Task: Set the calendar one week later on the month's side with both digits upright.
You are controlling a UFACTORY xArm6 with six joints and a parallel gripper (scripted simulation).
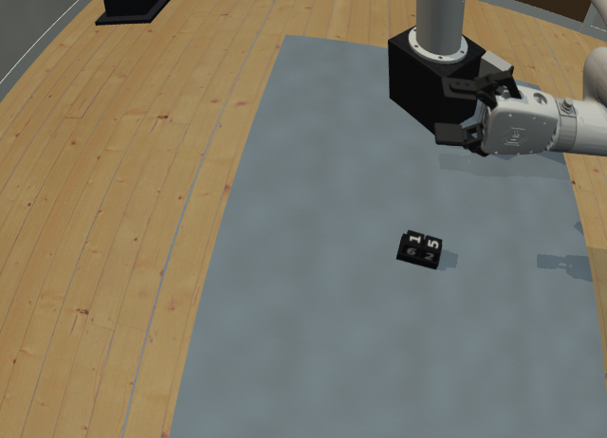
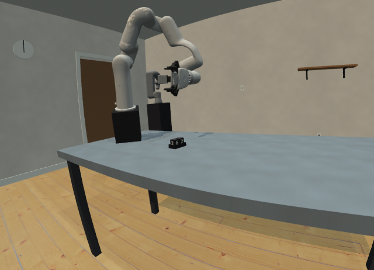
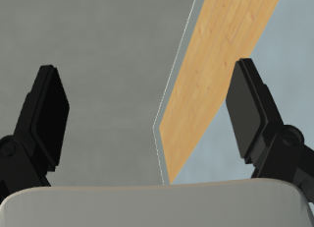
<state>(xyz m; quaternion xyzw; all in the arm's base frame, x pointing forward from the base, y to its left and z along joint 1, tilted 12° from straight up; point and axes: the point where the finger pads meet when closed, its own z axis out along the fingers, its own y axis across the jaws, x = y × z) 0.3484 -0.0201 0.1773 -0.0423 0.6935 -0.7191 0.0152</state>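
Observation:
The calendar's black tray (image 1: 416, 263) (image 2: 182, 145) lies flat on the table. Two black cubes stand side by side in it. The left cube (image 1: 411, 251) (image 2: 176, 142) shows a 6 on the long side facing the cameras, a 1 on top and, in the exterior view, a 2 on its end. The right cube (image 1: 429, 256) (image 2: 182, 140) shows a 2 on that long side and a 5 on top, which looks turned. No month's name is legible. My gripper (image 1: 449, 110) (image 2: 165, 79) (image 3: 146, 81) is open and empty, high above the table and away from the calendar, pointing sideways.
The black pedestal (image 1: 416, 81) (image 2: 127, 127) of an arm stands on the table (image 1: 313, 301) (image 2: 256, 170) behind the calendar. A second black pedestal (image 1: 132, 0) (image 2: 159, 116) stands farther back, off the table. The table's edge shows in the wrist view.

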